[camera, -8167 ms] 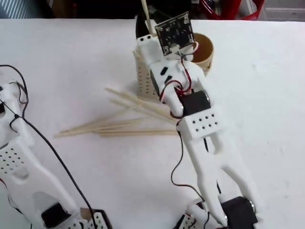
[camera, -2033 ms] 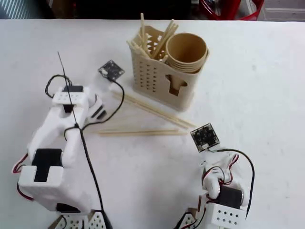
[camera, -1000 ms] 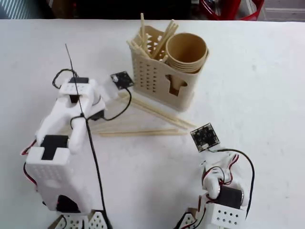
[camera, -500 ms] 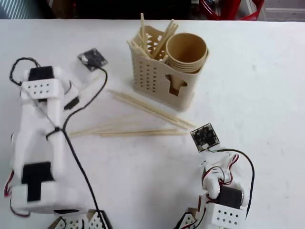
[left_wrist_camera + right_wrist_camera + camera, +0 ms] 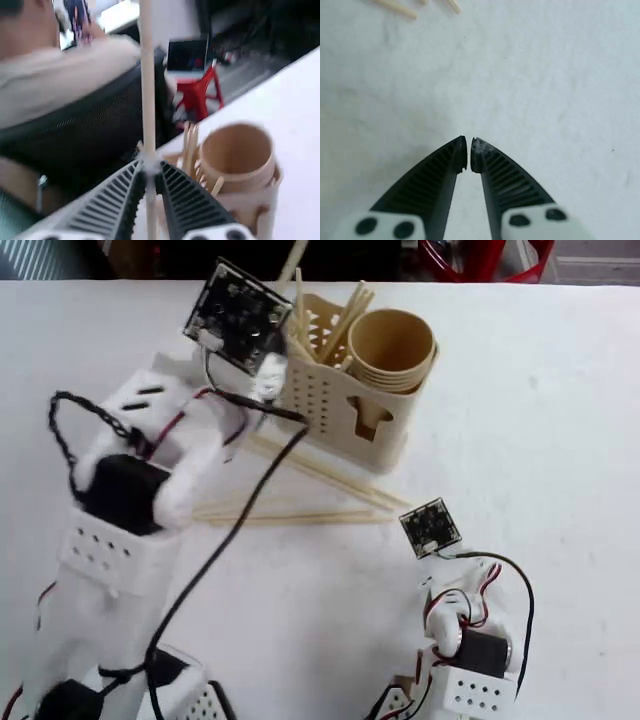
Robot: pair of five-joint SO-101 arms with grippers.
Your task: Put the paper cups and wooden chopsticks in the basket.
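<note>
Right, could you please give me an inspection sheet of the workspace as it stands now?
Surface: white table, no spills seen.
Job's things: basket upright, holding paper cups and stored chopsticks; loose chopsticks lie on the table beside it.
Clutter: nothing seen.
Grippers: left gripper raised near the basket, fingers shut on a raised chopstick; right gripper low over the table, fingers shut, empty.
Cables: black cable hangs along the left arm, crossing the loose chopsticks.
Surroundings: red object beyond the table's far edge.

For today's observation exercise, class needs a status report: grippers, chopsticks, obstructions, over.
Left gripper shut on pale wooden chopstick, upright near cream perforated plastic basket. Right gripper shut, empty, over white table. Several loose chopsticks on table.
</note>
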